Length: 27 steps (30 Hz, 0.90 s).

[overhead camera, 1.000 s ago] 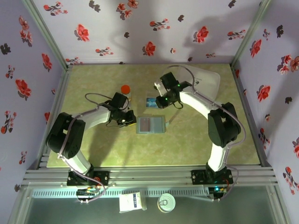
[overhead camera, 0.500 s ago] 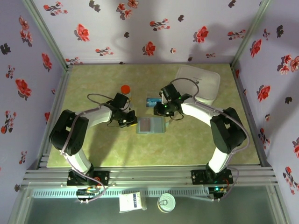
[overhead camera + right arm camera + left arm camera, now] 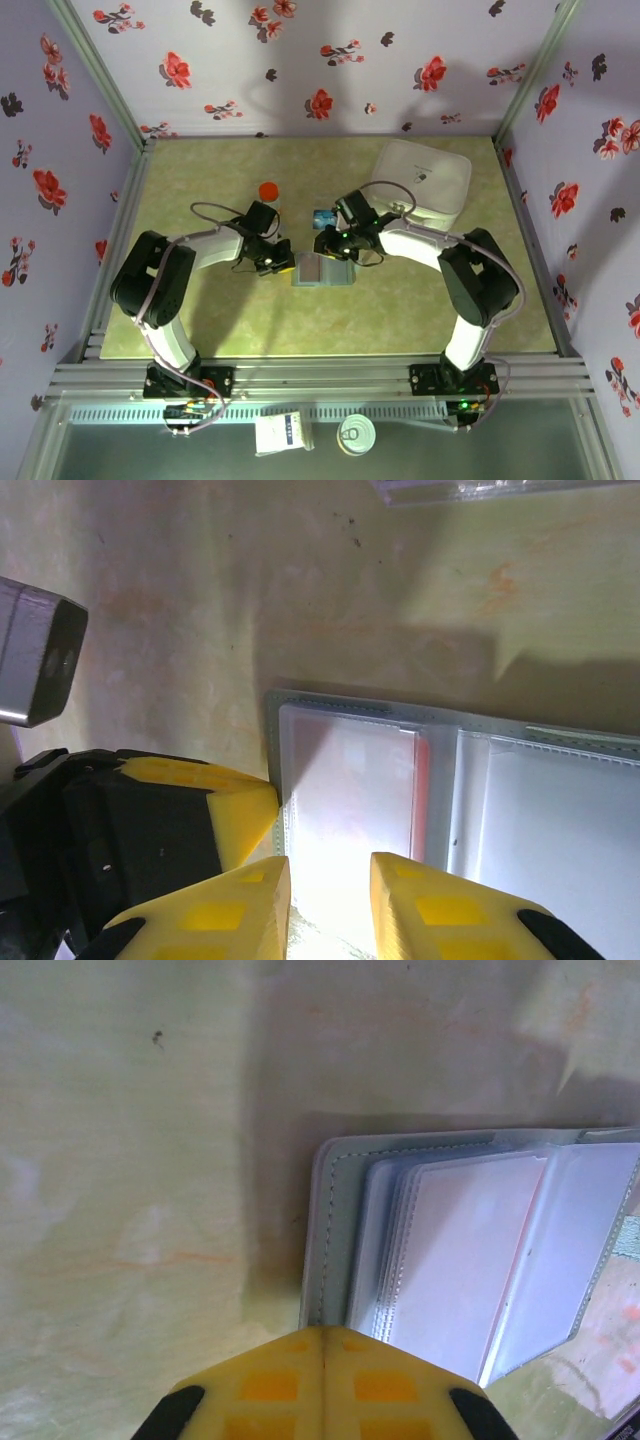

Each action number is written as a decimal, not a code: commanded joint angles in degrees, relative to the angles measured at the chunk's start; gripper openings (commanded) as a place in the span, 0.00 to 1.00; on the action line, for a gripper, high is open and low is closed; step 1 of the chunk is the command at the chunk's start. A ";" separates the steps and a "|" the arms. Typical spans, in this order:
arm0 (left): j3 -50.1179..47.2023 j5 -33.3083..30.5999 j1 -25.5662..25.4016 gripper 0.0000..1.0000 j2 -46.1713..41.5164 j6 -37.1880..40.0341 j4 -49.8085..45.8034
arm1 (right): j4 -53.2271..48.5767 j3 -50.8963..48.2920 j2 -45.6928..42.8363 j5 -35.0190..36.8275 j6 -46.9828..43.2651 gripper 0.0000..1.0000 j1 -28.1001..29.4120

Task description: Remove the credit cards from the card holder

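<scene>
The grey-blue card holder (image 3: 325, 271) lies open and flat at the table's middle. A red card (image 3: 423, 780) shows as a strip inside the clear sleeve of its left panel (image 3: 350, 780). A teal card (image 3: 324, 216) lies loose on the table just behind the holder. My left gripper (image 3: 282, 263) is shut, its yellow tips (image 3: 322, 1332) touching the holder's left edge (image 3: 330, 1230). My right gripper (image 3: 328, 880) stands open just over the left panel, nothing between its fingers. In the right wrist view the left gripper's fingertips (image 3: 243, 815) sit at the holder's left edge.
A large white lidded box (image 3: 424, 180) stands at the back right. A small red round object (image 3: 268, 191) sits behind the left arm. A clear plastic edge (image 3: 500, 488) lies beyond the holder. Flowered walls close in three sides.
My right gripper has swung from near the teal card forward and left until it hangs over the holder's left panel. The left gripper has stayed against the holder's edge.
</scene>
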 commanded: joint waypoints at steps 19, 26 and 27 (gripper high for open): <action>0.93 -0.48 -0.32 0.01 0.83 1.66 -2.70 | -5.31 1.00 5.50 0.94 -1.43 0.27 1.86; 0.98 -0.65 -0.30 0.00 1.00 1.85 -2.76 | -7.91 0.91 3.54 3.49 -2.29 0.27 1.86; 0.90 -0.62 -0.32 0.01 1.00 1.87 -2.72 | -8.19 0.78 3.33 3.80 -2.48 0.27 1.79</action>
